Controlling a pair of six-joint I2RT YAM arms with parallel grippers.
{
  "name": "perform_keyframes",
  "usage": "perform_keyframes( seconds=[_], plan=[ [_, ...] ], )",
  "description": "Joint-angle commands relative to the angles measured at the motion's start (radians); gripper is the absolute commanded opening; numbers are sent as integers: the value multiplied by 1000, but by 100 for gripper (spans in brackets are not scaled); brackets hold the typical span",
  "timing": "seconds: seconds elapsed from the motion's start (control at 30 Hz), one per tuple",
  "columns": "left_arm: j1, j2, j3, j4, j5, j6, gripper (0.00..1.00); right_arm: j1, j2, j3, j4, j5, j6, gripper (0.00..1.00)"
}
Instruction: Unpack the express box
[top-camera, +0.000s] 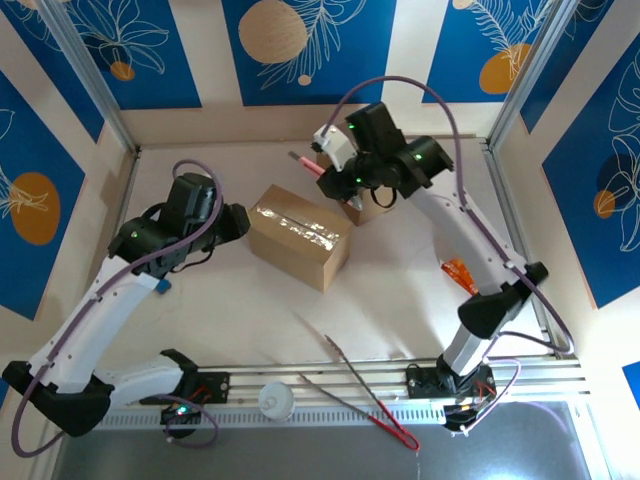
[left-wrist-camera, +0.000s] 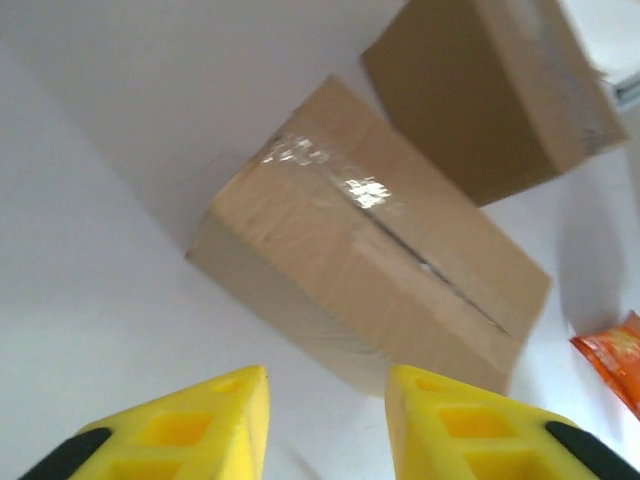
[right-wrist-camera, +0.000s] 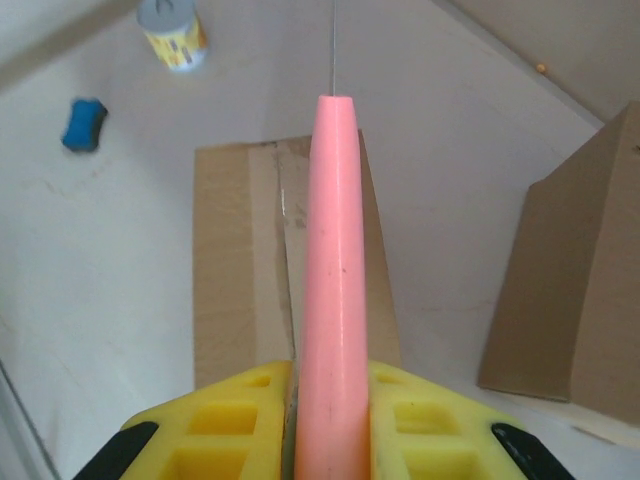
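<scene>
The express box (top-camera: 300, 235), brown cardboard with clear tape along its top seam, lies mid-table; it also appears in the left wrist view (left-wrist-camera: 370, 250) and the right wrist view (right-wrist-camera: 250, 260). My left gripper (top-camera: 240, 222) hovers just left of the box, its yellow fingers (left-wrist-camera: 215, 420) open with nothing between them (left-wrist-camera: 327, 372). My right gripper (top-camera: 335, 178) hangs above the box's far end, shut (right-wrist-camera: 330, 365) on a pink cutter (right-wrist-camera: 332, 250) whose thin blade points to the back left. The pink cutter (top-camera: 303, 162) sticks out to the left.
A second cardboard box (top-camera: 368, 208) stands behind the first, partly under the right arm. An orange packet (top-camera: 458, 272) lies at the right. Long tongs (top-camera: 365, 395) and a white cup (top-camera: 277, 400) rest near the front rail. A small blue object (top-camera: 163, 286) lies by the left arm.
</scene>
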Motion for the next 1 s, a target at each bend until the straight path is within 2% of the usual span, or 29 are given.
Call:
perform_keyframes(
  seconds=[0.0,0.2,0.37,0.7,0.97],
  plan=[
    [60,9,-53,18,58,-21,27,19,77,89,-104,68,-128,0],
    [136,84,-155,116,131,-18,9,41,216,212,-141,59,-163,0],
    [167,159,-189,197,154,7,0,60,284,257,-147,70,-149,0],
    [192,300,-162,232,154,54,0,76,324,224,-114,123,-37,0],
    [195,356,-146,290,169,57,0,84,323,180,-108,115,7,0]
  ],
)
